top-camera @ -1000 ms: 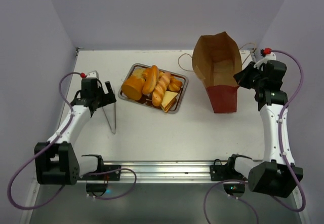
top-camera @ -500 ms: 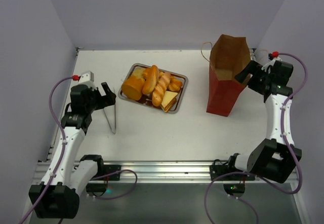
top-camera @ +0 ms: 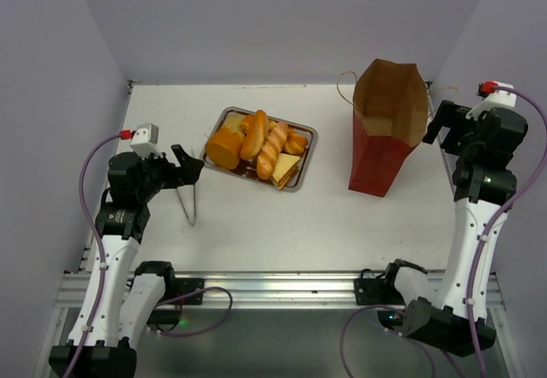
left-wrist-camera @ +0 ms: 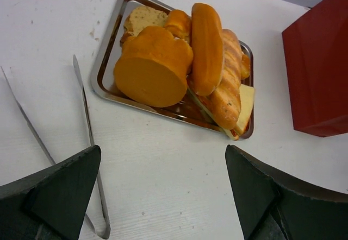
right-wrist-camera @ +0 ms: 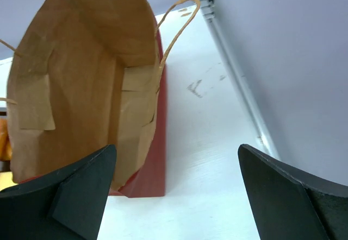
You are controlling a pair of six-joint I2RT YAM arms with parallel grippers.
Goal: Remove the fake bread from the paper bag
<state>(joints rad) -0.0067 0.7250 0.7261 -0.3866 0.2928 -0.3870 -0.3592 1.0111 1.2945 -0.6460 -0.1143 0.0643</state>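
Observation:
The fake bread (top-camera: 261, 145) lies heaped on a metal tray (top-camera: 303, 157) at mid-table: a round loaf (left-wrist-camera: 152, 69), long rolls (left-wrist-camera: 206, 47) and pale slices (left-wrist-camera: 246, 107). The paper bag (top-camera: 386, 134) stands upright to the tray's right, red outside and brown inside (right-wrist-camera: 76, 82). Its mouth is open and I see only paper walls inside; its bottom is hidden. My right gripper (top-camera: 438, 123) hangs open just right of the bag's rim, touching nothing (right-wrist-camera: 176, 150). My left gripper (top-camera: 190, 161) is open and empty, left of the tray (left-wrist-camera: 163, 153).
Metal tongs (top-camera: 190, 197) lie on the table under my left gripper, also seen in the left wrist view (left-wrist-camera: 87, 131). The bag's string handles (right-wrist-camera: 176, 23) stick out past its rim. Walls close off the left, back and right sides.
The bag went from tilted to standing upright. My right gripper opened, let go of its rim and drew back to the right. The left arm pulled back a little.

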